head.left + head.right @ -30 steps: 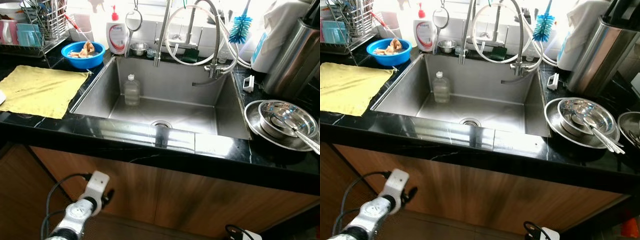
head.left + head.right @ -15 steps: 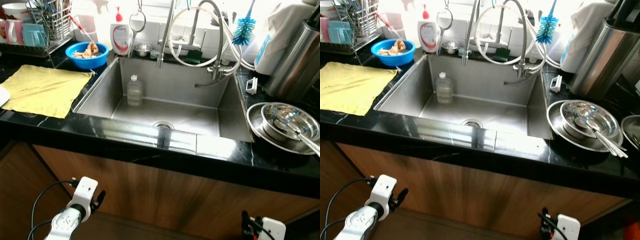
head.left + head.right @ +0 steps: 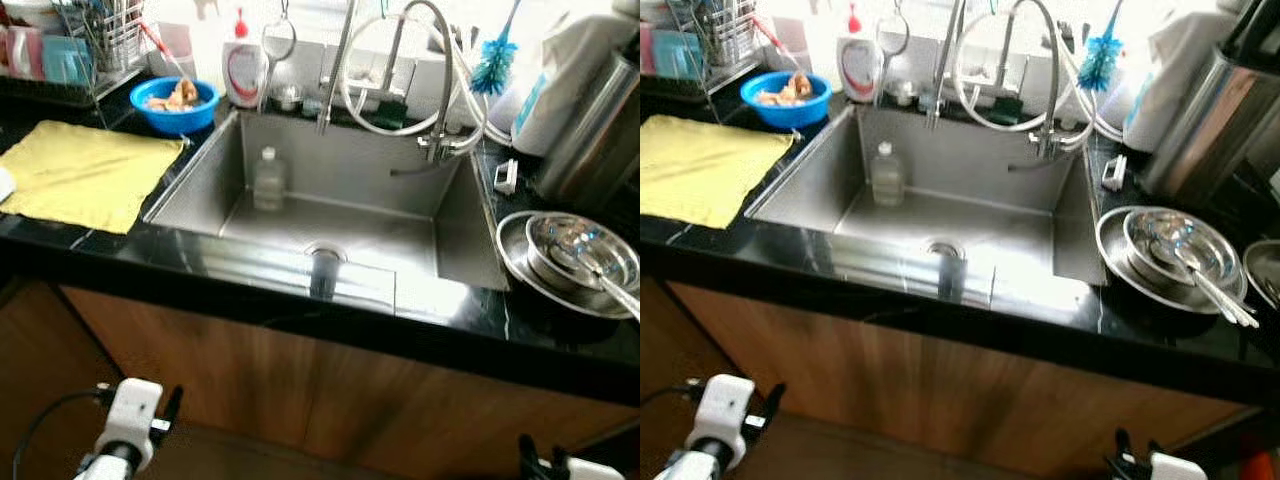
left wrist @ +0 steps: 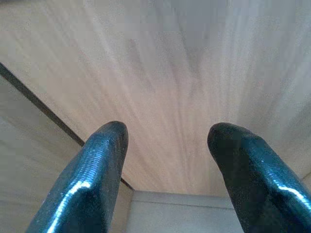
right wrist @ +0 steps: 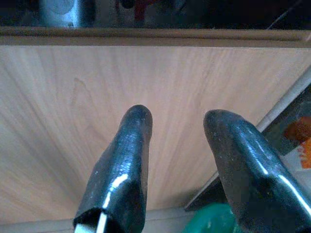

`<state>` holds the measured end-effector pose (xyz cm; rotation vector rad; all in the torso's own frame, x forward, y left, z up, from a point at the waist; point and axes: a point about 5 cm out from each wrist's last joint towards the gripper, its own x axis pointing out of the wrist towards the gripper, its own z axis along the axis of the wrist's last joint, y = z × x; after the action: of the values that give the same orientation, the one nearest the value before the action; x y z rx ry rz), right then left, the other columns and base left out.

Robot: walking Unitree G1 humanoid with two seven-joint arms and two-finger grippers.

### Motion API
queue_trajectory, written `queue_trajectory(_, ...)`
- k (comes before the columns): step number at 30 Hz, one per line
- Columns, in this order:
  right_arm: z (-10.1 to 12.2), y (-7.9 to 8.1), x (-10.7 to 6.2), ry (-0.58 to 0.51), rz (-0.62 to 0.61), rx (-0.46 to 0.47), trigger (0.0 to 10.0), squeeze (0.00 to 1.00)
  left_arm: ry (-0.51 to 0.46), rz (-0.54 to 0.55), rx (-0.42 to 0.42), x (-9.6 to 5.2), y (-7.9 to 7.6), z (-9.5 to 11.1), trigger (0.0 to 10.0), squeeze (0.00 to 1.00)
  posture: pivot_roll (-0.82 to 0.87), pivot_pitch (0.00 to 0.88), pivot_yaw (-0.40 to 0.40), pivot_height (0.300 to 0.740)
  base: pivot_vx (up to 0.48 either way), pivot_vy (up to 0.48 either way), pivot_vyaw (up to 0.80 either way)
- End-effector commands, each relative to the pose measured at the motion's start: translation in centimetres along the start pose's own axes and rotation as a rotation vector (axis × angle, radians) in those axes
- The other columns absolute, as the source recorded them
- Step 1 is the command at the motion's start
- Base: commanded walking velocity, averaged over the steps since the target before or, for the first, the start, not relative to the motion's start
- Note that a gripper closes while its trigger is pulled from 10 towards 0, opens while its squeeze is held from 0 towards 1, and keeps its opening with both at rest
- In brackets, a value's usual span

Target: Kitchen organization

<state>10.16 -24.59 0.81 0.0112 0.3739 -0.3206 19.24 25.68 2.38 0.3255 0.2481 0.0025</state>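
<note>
Head cam, left eye: I'm looking down at a black bench [image 3: 250, 290] w/ a steel sink [image 3: 330, 215] set in it. Inside the sink, a clear plastic bottle [image 3: 266, 180] stands upright near the back-left corner, drain [image 3: 324, 254] toward the front. Faucet [image 3: 430, 60] w/ looped hoses arches over the back rim. Left of the sink a yellow cloth [image 3: 85, 170] lies flat on the bench; behind it a blue bowl [image 3: 181, 102] w/ scraps in it, a soap bottle [image 3: 243, 68] just beside the bowl, and a dish rack [image 3: 75, 50] at the far left. Right of the sink: stacked steel bowls [image 3: 570, 260] w/ utensils resting in the top one, a blue bottle brush [image 3: 495, 55] at the back, a steel canister [image 3: 595, 130] at the far right. Wooden cabinet front [image 3: 330, 390] below the bench. My left arm [image 3: 125, 435] hangs low in front of the cabinet.

Right eye: same scene, slightly blurred. Right arm [image 3: 1165, 467] just pokes in at the lower edge.

Left wrist cam: left claw [image 4: 167, 141] spread, nothing between the fingers [image 4: 104, 160], pointing at pale wood panel.

Right wrist cam: right claw [image 5: 177, 126] also spread & empty, facing the wood cabinet front; bench edge visible above it.
</note>
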Motion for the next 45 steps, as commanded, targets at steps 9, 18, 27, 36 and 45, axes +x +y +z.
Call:
queue_trajectory(9,4.5,-0.1,-1.7,-0.104,-0.047,-0.047,10.0,0.00,-0.171,0.189,0.029,-0.8,2.9,5.8,10.0,0.00,0.09,0.000,-0.093,0.740,0.000,0.000,0.00)
queue_trajectory(18,9.7,1.3,0.7,-0.278,-0.041,-0.046,10.0,0.00,-0.366,0.170,0.007,2.2,1.5,12.1,10.0,0.00,0.08,0.000,-0.077,0.740,0.000,0.000,0.00)
queue_trajectory(27,11.7,3.5,1.0,-0.334,-0.034,-0.037,10.0,0.00,-0.449,0.064,-0.032,4.2,-1.6,15.2,10.0,0.00,0.07,0.000,-0.043,0.740,0.000,0.000,0.00)
queue_trajectory(36,11.3,4.9,1.1,-0.322,-0.055,0.016,10.0,0.00,-0.445,-0.035,-0.067,6.0,-3.7,15.9,10.0,0.00,0.00,0.000,0.000,0.740,0.000,0.000,0.00)
queue_trajectory(45,14.3,5.1,3.1,-0.414,-0.039,-0.003,10.0,0.00,-0.480,-0.109,-0.098,7.3,-6.7,17.5,10.0,0.00,-0.02,0.000,-0.013,0.740,0.000,0.000,0.00)
